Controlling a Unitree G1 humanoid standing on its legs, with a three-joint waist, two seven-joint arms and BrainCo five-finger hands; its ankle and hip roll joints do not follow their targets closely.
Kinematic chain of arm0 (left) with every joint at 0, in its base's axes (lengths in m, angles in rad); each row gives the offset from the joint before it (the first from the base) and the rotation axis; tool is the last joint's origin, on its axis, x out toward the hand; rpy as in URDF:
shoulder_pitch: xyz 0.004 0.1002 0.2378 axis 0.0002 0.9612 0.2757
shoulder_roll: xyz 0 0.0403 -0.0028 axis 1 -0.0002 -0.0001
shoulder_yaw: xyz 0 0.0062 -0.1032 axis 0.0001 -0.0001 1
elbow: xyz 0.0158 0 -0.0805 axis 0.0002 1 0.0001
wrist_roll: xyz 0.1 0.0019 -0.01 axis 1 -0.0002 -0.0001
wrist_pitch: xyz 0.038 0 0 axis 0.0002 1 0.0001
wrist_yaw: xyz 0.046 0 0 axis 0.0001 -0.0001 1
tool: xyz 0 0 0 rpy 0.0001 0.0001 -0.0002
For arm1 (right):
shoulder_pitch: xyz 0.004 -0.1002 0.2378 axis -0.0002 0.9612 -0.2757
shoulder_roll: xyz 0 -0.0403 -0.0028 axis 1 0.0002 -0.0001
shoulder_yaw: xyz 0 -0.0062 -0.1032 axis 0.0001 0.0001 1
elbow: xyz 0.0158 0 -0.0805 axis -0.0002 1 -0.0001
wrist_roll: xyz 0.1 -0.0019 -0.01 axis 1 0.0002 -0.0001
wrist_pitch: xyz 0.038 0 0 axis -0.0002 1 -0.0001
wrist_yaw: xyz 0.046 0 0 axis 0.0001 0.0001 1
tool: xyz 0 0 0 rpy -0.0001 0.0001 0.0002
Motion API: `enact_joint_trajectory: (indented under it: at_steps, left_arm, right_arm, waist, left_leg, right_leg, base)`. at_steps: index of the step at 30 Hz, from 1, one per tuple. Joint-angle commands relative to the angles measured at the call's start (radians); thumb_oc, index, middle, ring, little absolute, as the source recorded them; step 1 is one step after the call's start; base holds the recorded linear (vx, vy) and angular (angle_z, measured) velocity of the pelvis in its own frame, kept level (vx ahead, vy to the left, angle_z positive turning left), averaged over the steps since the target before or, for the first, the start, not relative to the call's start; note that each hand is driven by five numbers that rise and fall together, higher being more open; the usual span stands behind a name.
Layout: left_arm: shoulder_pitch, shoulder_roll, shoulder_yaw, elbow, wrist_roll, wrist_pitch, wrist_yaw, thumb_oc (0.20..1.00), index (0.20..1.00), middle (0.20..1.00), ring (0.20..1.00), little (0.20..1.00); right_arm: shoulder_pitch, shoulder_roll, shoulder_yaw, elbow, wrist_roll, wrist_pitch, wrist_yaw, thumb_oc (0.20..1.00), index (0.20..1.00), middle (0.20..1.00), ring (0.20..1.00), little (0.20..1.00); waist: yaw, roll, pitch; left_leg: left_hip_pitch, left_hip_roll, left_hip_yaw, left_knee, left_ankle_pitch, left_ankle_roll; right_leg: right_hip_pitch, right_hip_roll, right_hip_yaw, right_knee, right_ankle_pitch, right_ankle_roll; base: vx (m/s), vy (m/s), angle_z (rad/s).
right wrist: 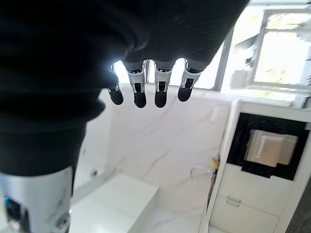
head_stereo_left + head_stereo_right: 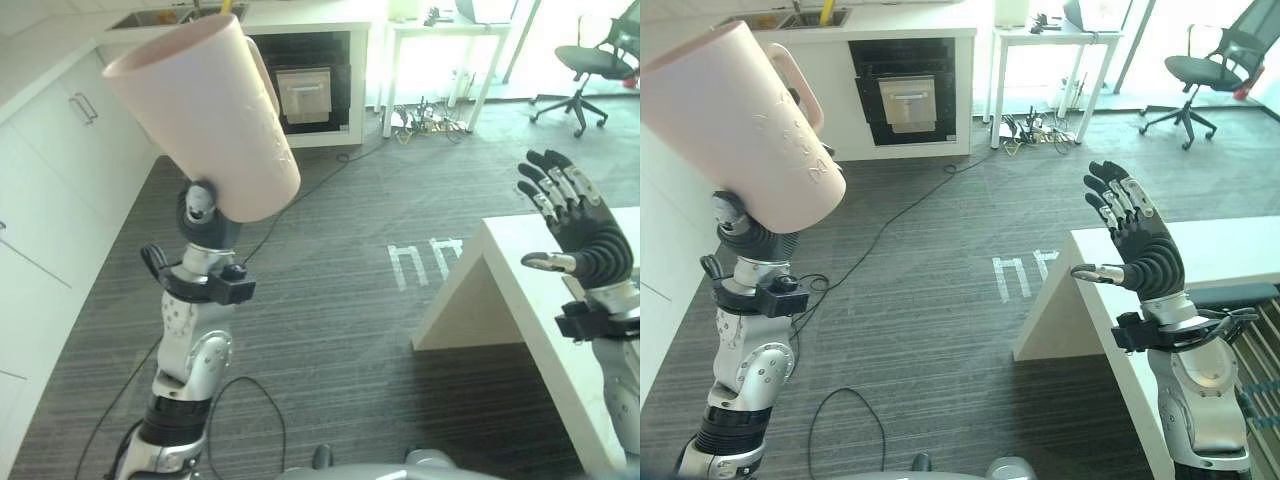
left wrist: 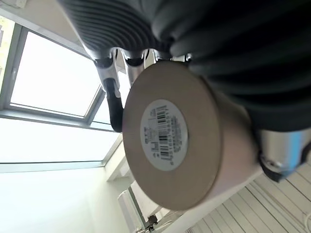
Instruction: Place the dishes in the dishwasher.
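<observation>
Transport is the step in hand, judged from how things lie: the pink cup (image 2: pixel 745 130) is up in the air, carried by the left hand (image 2: pixel 205 215) well clear of any surface, and the dishwasher (image 2: pixel 905 100), the dark opening under the far counter (image 2: pixel 905 22) with a pale panel inside, lies across the grey carpeted floor (image 2: pixel 940 260).

The left hand grips the cup near its base, fingers (image 3: pixel 109 77) curled round the wall, the labelled bottom turned toward the wrist camera. The cup tilts, mouth up and away from the robot, its handle (image 2: pixel 800 85) on the right side. The right hand (image 2: pixel 1140 245) is raised beside the white surface (image 2: pixel 1230 250), fingers straight and spread, holding nothing.

To do this well, the grip should stay firm and low on the cup, since a tall smooth vessel held by its foot will likely lever against the fingers if swung fast. A slow, steady carry seems wise. The cup blocks much of the head camera's outlook on the left, so lowering it somewhat would probably help in sighting the opening. Cables (image 2: pixel 895 225) trail across the floor toward the dishwasher, and the path should be chosen to avoid them. The free right hand could steady the rim on arrival.
</observation>
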Motion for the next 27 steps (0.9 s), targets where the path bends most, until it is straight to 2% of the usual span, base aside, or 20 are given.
enact_joint_trajectory:
  at_steps: [1, 4, 5, 9, 13, 16, 18, 19, 20, 21, 22, 24, 25, 26, 27]
  left_arm:
    - [-0.023, -0.009, -0.003, -0.049, -0.009, -0.044, 0.020, 0.200, 0.200, 0.200, 0.200, 0.200]
    - [-0.011, -0.009, -0.004, -0.066, -0.004, -0.031, 0.021, 0.200, 0.200, 0.200, 0.200, 0.200]
    - [0.020, 0.012, 0.047, -0.019, 0.115, -0.154, 0.093, 0.200, 0.200, 0.200, 0.200, 0.200]
    - [0.044, 0.017, 0.045, -0.031, 0.108, -0.161, 0.097, 0.200, 0.200, 0.200, 0.200, 0.200]
    - [0.077, 0.017, 0.073, -0.054, 0.078, -0.127, 0.099, 0.200, 0.200, 0.200, 0.200, 0.200]
    - [0.101, 0.020, 0.083, -0.063, 0.056, -0.123, 0.073, 0.200, 0.200, 0.200, 0.200, 0.200]
    - [0.090, 0.015, 0.078, -0.061, 0.035, -0.125, 0.045, 0.200, 0.200, 0.200, 0.200, 0.200]
    - [0.088, 0.011, 0.079, -0.061, 0.024, -0.126, 0.030, 0.200, 0.200, 0.200, 0.200, 0.200]
    - [0.085, 0.008, 0.076, -0.062, 0.021, -0.125, 0.023, 0.200, 0.200, 0.200, 0.200, 0.200]
    - [0.085, 0.003, 0.074, -0.061, 0.020, -0.120, 0.017, 0.200, 0.200, 0.200, 0.200, 0.200]
    - [0.088, 0.001, 0.075, -0.057, 0.022, -0.120, 0.018, 0.200, 0.200, 0.200, 0.200, 0.200]
    - [0.107, 0.007, 0.073, -0.054, 0.024, -0.136, 0.027, 0.200, 0.200, 0.200, 0.200, 0.200]
    - [0.110, 0.008, 0.073, -0.054, 0.025, -0.138, 0.029, 0.200, 0.200, 0.200, 0.200, 0.200]
    - [0.121, 0.014, 0.074, -0.047, 0.016, -0.155, 0.021, 0.200, 0.200, 0.200, 0.200, 0.200]
    - [0.121, 0.014, 0.075, -0.043, 0.013, -0.160, 0.011, 0.200, 0.200, 0.200, 0.200, 0.200]
  right_arm:
    - [-0.094, -0.021, 0.008, -0.035, 0.038, -0.035, 0.014, 1.000, 1.000, 1.000, 1.000, 1.000]
    - [-0.091, -0.015, 0.013, -0.054, 0.033, -0.032, 0.007, 1.000, 1.000, 1.000, 1.000, 1.000]
    - [-0.118, 0.052, 0.076, -0.036, 0.026, -0.054, 0.002, 1.000, 1.000, 1.000, 1.000, 1.000]
    - [-0.101, 0.046, 0.071, -0.033, 0.052, -0.049, 0.005, 1.000, 1.000, 1.000, 1.000, 1.000]
    - [-0.079, 0.033, 0.064, -0.038, 0.066, -0.039, 0.008, 1.000, 1.000, 1.000, 1.000, 1.000]
    - [-0.057, 0.020, 0.044, -0.044, 0.087, -0.040, 0.006, 1.000, 1.000, 1.000, 1.000, 1.000]
    - [-0.059, 0.012, 0.030, -0.042, 0.072, -0.042, -0.006, 1.000, 1.000, 1.000, 1.000, 1.000]
    - [-0.061, 0.005, 0.023, -0.041, 0.070, -0.046, -0.013, 1.000, 1.000, 1.000, 1.000, 1.000]
    - [-0.066, 0.002, 0.016, -0.038, 0.069, -0.042, -0.017, 1.000, 1.000, 1.000, 1.000, 1.000]
    - [-0.082, -0.001, 0.012, -0.031, 0.061, -0.033, -0.020, 1.000, 1.000, 1.000, 1.000, 1.000]
    - [-0.096, -0.006, 0.009, -0.023, 0.066, -0.026, -0.011, 1.000, 1.000, 1.000, 1.000, 1.000]
    - [-0.090, -0.004, 0.010, -0.024, 0.072, -0.028, 0.004, 1.000, 1.000, 1.000, 1.000, 1.000]
    - [-0.087, -0.004, 0.010, -0.026, 0.072, -0.029, 0.005, 1.000, 1.000, 1.000, 1.000, 1.000]
    - [-0.072, -0.009, 0.010, -0.027, 0.074, -0.052, 0.010, 1.000, 1.000, 1.000, 1.000, 1.000]
    - [-0.073, -0.014, 0.011, -0.026, 0.075, -0.063, 0.008, 1.000, 1.000, 1.000, 1.000, 1.000]
  waist:
    - [-0.001, 0.034, -0.041]
    - [0.010, 0.029, -0.047]
    - [0.000, 0.046, -0.041]
    - [0.007, 0.046, -0.048]
    - [0.018, 0.044, -0.056]
    - [0.024, 0.042, -0.042]
    - [0.019, 0.030, -0.017]
    - [0.022, 0.024, 0.000]
    - [0.019, 0.022, 0.013]
    - [0.015, 0.021, 0.021]
    - [0.009, 0.023, 0.022]
    - [0.009, 0.039, 0.020]
    - [0.008, 0.040, 0.019]
    - [0.018, 0.048, 0.020]
    - [0.019, 0.051, 0.018]
  left_leg:
    - [0.015, 0.047, 0.092, -0.003, -0.065, -0.040]
    - [0.018, 0.047, 0.093, -0.003, -0.071, -0.037]
    - [-0.022, 0.088, 0.287, -0.003, -0.098, -0.061]
    - [-0.018, 0.088, 0.280, -0.003, -0.095, -0.064]
    - [-0.008, 0.102, 0.275, -0.003, -0.077, -0.077]
    - [0.011, 0.099, 0.310, 0.010, -0.059, -0.093]
    - [-0.034, 0.102, 0.372, 0.101, -0.070, -0.108]
    - [-0.076, 0.126, 0.382, 0.176, -0.046, -0.124]
    - [-0.113, 0.174, 0.401, 0.219, -0.012, -0.148]
    - [-0.122, 0.217, 0.421, 0.210, -0.001, -0.156]
    - [-0.104, 0.246, 0.442, 0.165, -0.009, -0.150]
    - [-0.066, 0.274, 0.426, 0.034, 0.040, -0.151]
    - [-0.058, 0.274, 0.422, 0.012, 0.051, -0.152]
    - [-0.085, 0.279, 0.347, -0.003, 0.070, -0.162]
    - [-0.093, 0.278, 0.332, -0.003, 0.072, -0.163]
  right_leg:
    - [-0.015, 0.078, -0.002, -0.009, -0.015, -0.014]
    - [-0.002, 0.078, -0.005, -0.020, -0.018, -0.015]
    - [-0.089, 0.078, -0.095, -0.032, -0.018, -0.019]
    - [-0.079, 0.086, -0.091, -0.032, -0.020, -0.026]
    - [-0.059, 0.099, -0.100, -0.032, -0.029, -0.040]
    - [-0.032, 0.100, -0.113, -0.032, -0.041, -0.044]
    - [-0.013, 0.084, -0.131, -0.032, -0.037, -0.050]
    - [-0.003, 0.077, -0.139, -0.031, -0.036, -0.054]
    - [0.007, 0.075, -0.146, -0.032, -0.037, -0.058]
    - [0.012, 0.067, -0.153, -0.032, -0.039, -0.057]
    - [0.012, 0.055, -0.167, -0.032, -0.038, -0.051]
    - [0.017, 0.036, -0.173, -0.031, -0.039, -0.035]
    - [0.018, 0.034, -0.174, -0.031, -0.040, -0.033]
    - [0.034, 0.016, -0.146, -0.025, -0.052, -0.018]
    - [0.038, 0.003, -0.142, -0.016, -0.062, -0.007]
  base:
    - [0.00, 0.000, 0.00]
    - [0.04, 0.001, 0.06]
    - [0.03, -0.013, 0.05]
    - [-0.04, -0.082, 0.16]
    - [0.02, -0.110, 0.26]
    - [0.07, -0.046, 0.17]
    - [-0.02, -0.003, 0.29]
    - [-0.02, 0.018, 0.44]
    - [0.03, 0.105, 0.52]
    - [0.10, 0.223, 0.72]
    - [0.18, 0.336, 0.79]
    - [0.22, 0.354, 0.59]
    - [0.31, 0.449, 0.25]
    - [0.28, 0.404, 0.21]
    - [0.36, 0.556, 0.05]
